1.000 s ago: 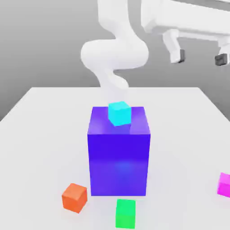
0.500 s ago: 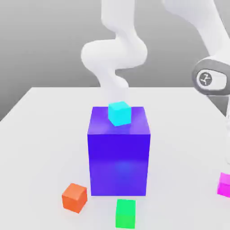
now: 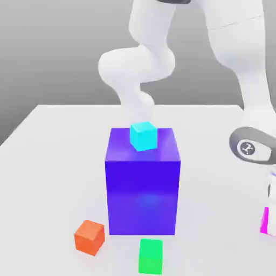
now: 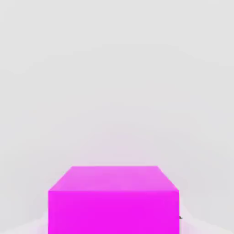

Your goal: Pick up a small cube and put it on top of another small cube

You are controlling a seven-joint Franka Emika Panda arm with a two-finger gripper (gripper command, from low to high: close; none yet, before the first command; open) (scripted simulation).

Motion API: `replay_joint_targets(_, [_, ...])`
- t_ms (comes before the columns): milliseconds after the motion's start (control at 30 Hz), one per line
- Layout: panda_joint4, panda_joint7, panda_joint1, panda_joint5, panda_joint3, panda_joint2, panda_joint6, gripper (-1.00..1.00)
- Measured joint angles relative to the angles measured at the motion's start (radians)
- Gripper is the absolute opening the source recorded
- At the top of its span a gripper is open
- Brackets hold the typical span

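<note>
The small magenta cube (image 3: 263, 221) rests on the white table at the exterior view's right edge; a thin strip of it peeks out from behind my lowered hand (image 3: 272, 207). The hand view looks at that same magenta cube (image 4: 113, 201) from very close, sitting flat on the table. My gripper is down at this cube, directly over it. The small green cube (image 3: 151, 256) lies on the table near the front edge, just in front of the big blue block.
A big blue block (image 3: 143, 194) stands mid-table with a cyan small cube (image 3: 143, 135) on its top. An orange small cube (image 3: 89, 236) lies at the block's front left. The arm's wrist (image 3: 250, 150) hangs above the right side of the white table (image 3: 54, 161).
The arm has swung down from high above the right side until its hand sits at the magenta cube, now covering most of it. The other cubes have not moved.
</note>
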Motion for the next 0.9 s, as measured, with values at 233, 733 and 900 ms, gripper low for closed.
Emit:
replay_joint_targets(233, [0.027, -0.164, -0.093, 0.064, 0.039, -0.084, -0.144, -1.0])
replay_joint_targets(733, [0.138, -0.677, -0.296, 0.034, 0.009, -0.067, -0.303, -1.0])
replay_joint_targets(900, [0.157, -0.858, -0.367, 0.032, 0.013, -0.081, -0.337, -1.0])
